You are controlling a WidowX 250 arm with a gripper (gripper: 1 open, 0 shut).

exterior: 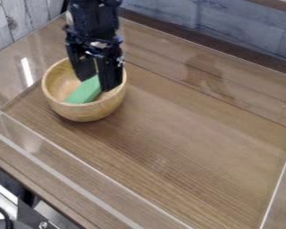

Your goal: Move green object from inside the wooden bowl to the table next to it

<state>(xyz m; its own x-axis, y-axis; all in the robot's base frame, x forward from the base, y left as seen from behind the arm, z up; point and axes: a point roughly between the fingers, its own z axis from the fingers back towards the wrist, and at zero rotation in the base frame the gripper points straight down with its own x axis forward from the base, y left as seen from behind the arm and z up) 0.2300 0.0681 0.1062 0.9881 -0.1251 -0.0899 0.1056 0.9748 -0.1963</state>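
The green object (85, 92), a small bright green block, lies inside the light tan wooden bowl (64, 109) at the left of the brown table (193, 121). My black gripper (96, 77) hangs over the bowl's far side, pointing almost straight down, with its jaws open. Its two fingers (79, 70) reach down to about the rim, one on each side of the block's far end. I cannot tell whether they touch the block. Nothing is held.
Clear acrylic walls (26, 148) edge the tabletop at the front, left and right. Bare wood-grain surface stretches right of the bowl and in front of it.
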